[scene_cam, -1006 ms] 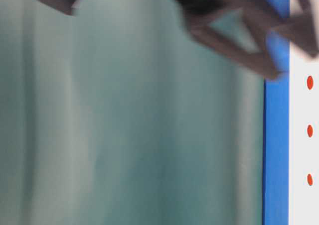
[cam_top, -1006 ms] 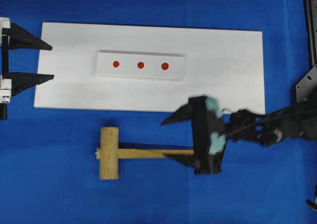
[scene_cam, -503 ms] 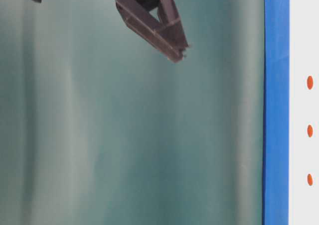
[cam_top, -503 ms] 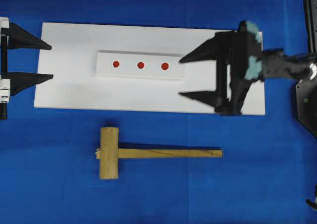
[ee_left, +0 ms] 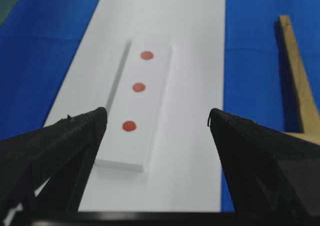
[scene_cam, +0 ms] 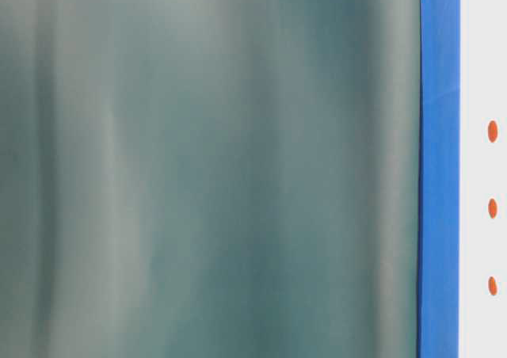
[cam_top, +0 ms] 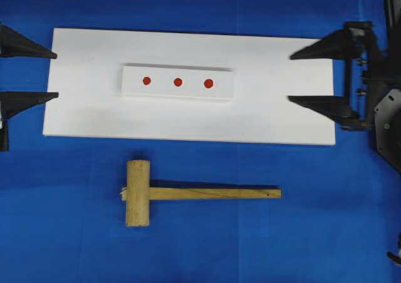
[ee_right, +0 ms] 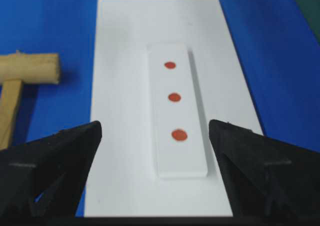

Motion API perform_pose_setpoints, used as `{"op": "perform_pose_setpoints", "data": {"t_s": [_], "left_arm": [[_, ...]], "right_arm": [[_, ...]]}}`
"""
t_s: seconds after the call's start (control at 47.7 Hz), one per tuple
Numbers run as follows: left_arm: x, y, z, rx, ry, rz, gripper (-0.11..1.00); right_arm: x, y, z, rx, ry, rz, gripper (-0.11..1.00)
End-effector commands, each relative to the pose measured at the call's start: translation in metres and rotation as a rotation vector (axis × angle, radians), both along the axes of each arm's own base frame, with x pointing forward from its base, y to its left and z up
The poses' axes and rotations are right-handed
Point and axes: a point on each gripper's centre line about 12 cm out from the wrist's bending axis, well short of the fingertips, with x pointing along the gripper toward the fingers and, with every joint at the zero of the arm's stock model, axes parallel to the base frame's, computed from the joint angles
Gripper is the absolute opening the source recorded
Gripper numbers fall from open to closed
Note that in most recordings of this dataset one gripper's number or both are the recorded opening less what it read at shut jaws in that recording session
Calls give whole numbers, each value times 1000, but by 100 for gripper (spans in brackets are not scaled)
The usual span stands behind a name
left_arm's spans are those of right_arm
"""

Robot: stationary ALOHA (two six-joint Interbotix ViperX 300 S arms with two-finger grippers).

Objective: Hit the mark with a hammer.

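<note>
Hammer (cam_top: 147, 193) lies unheld on the desk (cam_top: 207, 245) while my left end effector (cam_top: 25, 72) and right end effector (cam_top: 313, 76) gape empty; grabbing its handle off-centre could swing the head astray

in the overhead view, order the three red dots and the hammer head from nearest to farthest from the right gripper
From the right gripper, open at the white board's right end:
1. Right red dot, nearest end of the raised strip.
2. Middle red dot, strip's centre.
3. Left red dot, strip's far end.
4. Hammer head, off the board on the blue cloth, lower left; only slightly beyond the left dot.
</note>
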Motion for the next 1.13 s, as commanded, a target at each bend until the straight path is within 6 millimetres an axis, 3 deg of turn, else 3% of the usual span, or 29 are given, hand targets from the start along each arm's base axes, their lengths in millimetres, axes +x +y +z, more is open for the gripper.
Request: {"op": "perform_pose_setpoints", "data": {"t_s": [0.0, 0.482, 0.713, 1.111], "left_arm": [[0, -2, 3, 6, -15, -15, 81], [-23, -14, -22, -14, 6, -69, 81], [-28, -14, -32, -20, 52, -69, 81], [-29, -15, -31, -19, 45, -69, 81]], "right_arm": [[-11, 1, -3, -1, -18, -5, 84], [-49, -5, -59, 55, 24, -110, 83], [-56, -1, -56, 58, -23, -93, 81], [-56, 0, -56, 58, -23, -90, 80]]}}
